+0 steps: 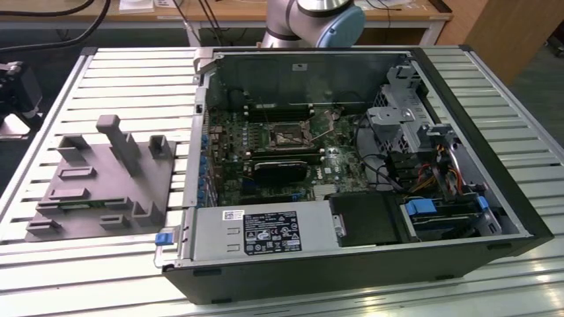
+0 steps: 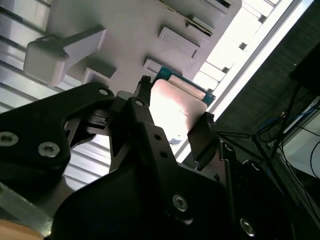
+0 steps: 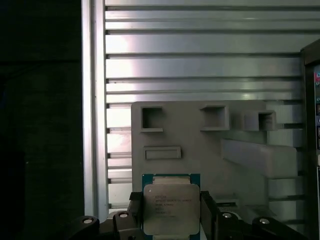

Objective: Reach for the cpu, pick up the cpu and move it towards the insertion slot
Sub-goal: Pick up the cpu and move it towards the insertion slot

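**Cpu gripped over the tray, slot well apart**

The jaws are clenched on the cpu [image 3: 171,209]. In the first wrist view one black finger presses each of two opposite edges of the chip, and its silver top faces the camera with a thin green rim showing along one side. In the second wrist view the cpu [image 2: 176,109] sits between the same fingers [image 2: 200,137], seen from above and at a slant, with its pale face catching the light.

Behind the chip in both wrist views lies the grey tray [image 3: 200,150], with its square pockets and raised blocks. The cpu hangs over the tray's border, near where the plastic gives way to the metal slats of the table [image 3: 200,65]. It looks lifted clear of the tray, though a touch cannot be ruled out.

In the exterior view the tray [image 1: 97,191] rests on the table [image 1: 520,132] to the exterior view's left of an open black case [image 1: 352,271]. Inside the case, on the green board [image 1: 234,178], is the slot [image 1: 289,137], a dark square in a silver frame. It is well apart from the tray. The arm [image 1: 317,20] rises behind the case.
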`<state>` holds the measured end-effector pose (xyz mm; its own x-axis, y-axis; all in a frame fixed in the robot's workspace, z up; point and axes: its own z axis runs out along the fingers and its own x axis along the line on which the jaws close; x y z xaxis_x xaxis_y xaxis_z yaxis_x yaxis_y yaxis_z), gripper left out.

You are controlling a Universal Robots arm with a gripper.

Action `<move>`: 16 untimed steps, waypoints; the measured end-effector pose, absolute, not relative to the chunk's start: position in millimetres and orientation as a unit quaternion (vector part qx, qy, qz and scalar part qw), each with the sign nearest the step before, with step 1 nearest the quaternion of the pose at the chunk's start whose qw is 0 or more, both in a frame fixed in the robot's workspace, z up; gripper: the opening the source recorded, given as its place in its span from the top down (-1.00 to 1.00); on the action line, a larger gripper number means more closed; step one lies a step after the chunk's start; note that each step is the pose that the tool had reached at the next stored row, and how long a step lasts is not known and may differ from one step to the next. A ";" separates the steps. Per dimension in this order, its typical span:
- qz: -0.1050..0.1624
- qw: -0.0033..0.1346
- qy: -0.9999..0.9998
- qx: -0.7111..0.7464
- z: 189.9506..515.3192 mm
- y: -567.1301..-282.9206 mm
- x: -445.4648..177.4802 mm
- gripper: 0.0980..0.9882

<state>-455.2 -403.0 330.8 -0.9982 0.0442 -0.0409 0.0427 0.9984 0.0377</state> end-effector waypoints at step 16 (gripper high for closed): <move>0.018 0.023 0.999 0.022 371.9 -403.0 -455.2 0.00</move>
